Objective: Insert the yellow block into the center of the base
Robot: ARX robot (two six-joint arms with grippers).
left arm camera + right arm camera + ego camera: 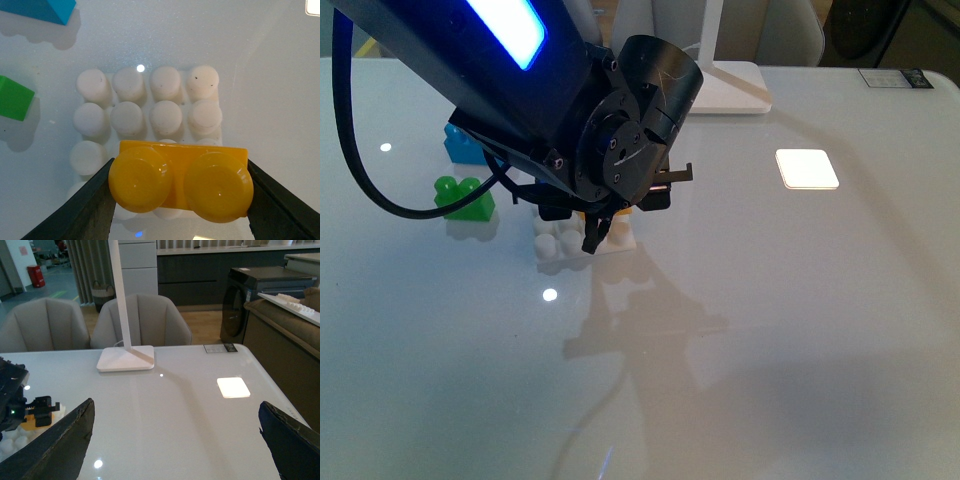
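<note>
Between the clamped jaws of the left gripper (180,200), the yellow block (179,170) is pinched by its short ends: light, rigid, slick plastic, I judge. Beneath it lies the base (130,86); seating unclear. Well apart, the right gripper (175,450) spreads empty.

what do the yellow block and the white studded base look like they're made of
The yellow block looks like moulded plastic with a smooth, semi-gloss finish: its rounded studs carry soft highlights and the colour is even. The base also looks like plastic, white and more matte, with a few small dark specks on its studs.
</note>
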